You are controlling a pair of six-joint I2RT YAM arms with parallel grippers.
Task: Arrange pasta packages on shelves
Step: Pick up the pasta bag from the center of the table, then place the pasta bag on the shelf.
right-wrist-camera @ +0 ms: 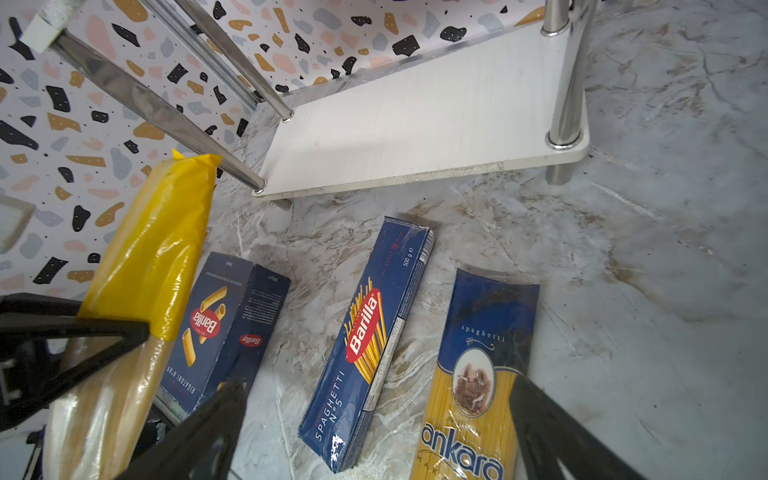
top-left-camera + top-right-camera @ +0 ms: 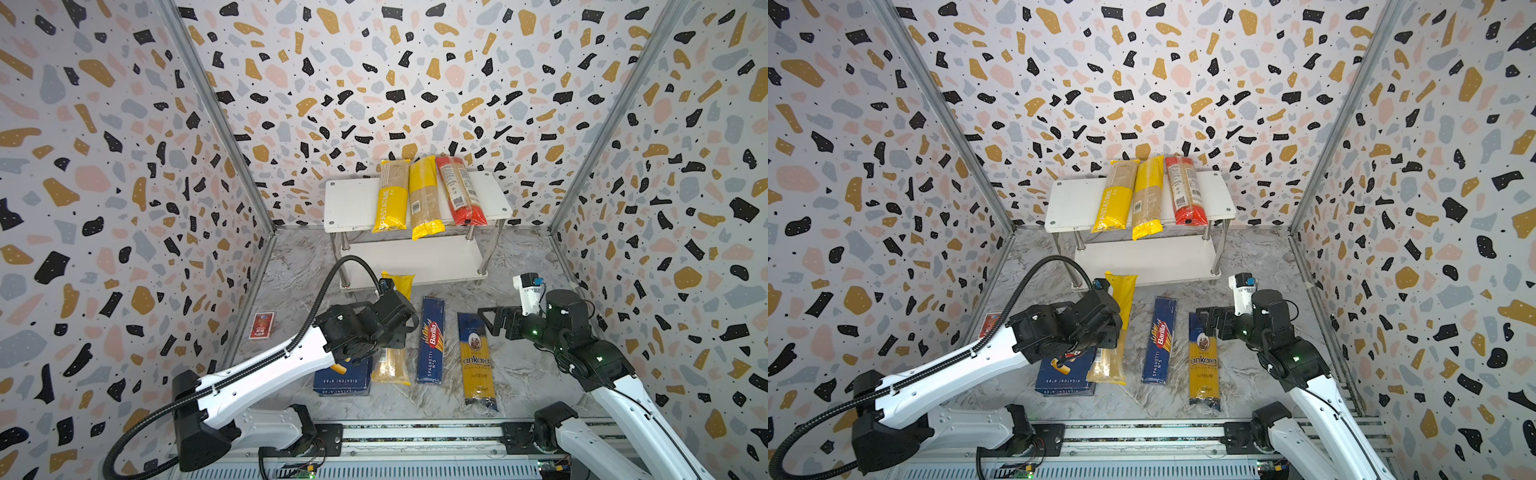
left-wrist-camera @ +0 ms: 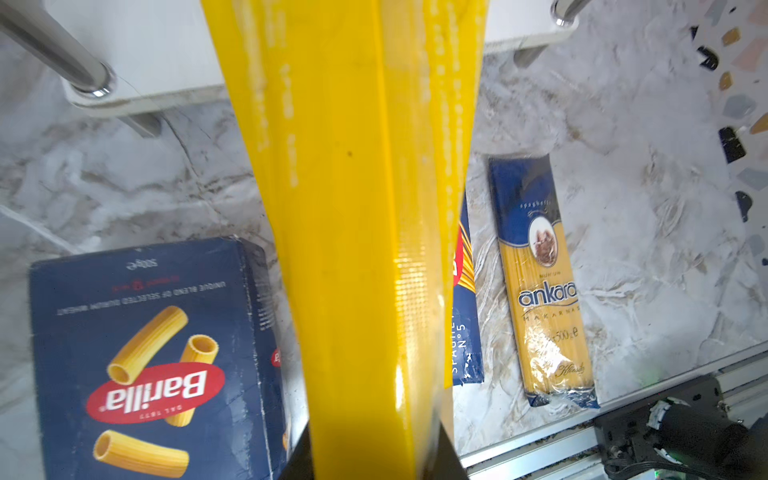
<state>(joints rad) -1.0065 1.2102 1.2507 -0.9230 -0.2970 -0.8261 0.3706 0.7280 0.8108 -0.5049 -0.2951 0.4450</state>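
Clock is set on the table point(image 2: 523, 374) as seen in a top view, 12 = back wall.

- 9: red card pack point(image 2: 262, 325) lies flat by the left wall, well apart from the rest.
- 7: wide Barilla box point(image 2: 343, 380) lies flat. Its far half is hidden under the left arm in both top views.
- 6–7, just beside that box: left gripper point(image 3: 374, 455) is clamped tight on a yellow spaghetti bag point(image 3: 361, 208), one finger on each side. The bag runs 6→12. Its yellow end reaches the front edge of the lower board point(image 2: 436, 259), and its clear end is next to the wide box. The bag is off the table.
- 12: rack point(image 2: 349, 203) stands against the back wall. Three bags lie front-to-back, side by side, on the top board point(image 2: 494, 199):
  - PASTATIME bag point(image 2: 390, 195)
  - second yellow bag point(image 2: 424, 199), which overhangs the front edge most
  - red-orange bag point(image 2: 459, 191), with its far end tipped toward 11
- 6: narrow Barilla box point(image 2: 431, 338) lies flat, long axis 6→12, near the held bag but apart from it.
- 5: ankara bag point(image 2: 477, 361) lies flat, parallel to the narrow box, blue end toward 12.
- 3–4: right gripper point(image 2: 489, 321) has its jaws wide apart and holds nothing. It points toward 9 and hangs above the table by the ankara bag's blue end.
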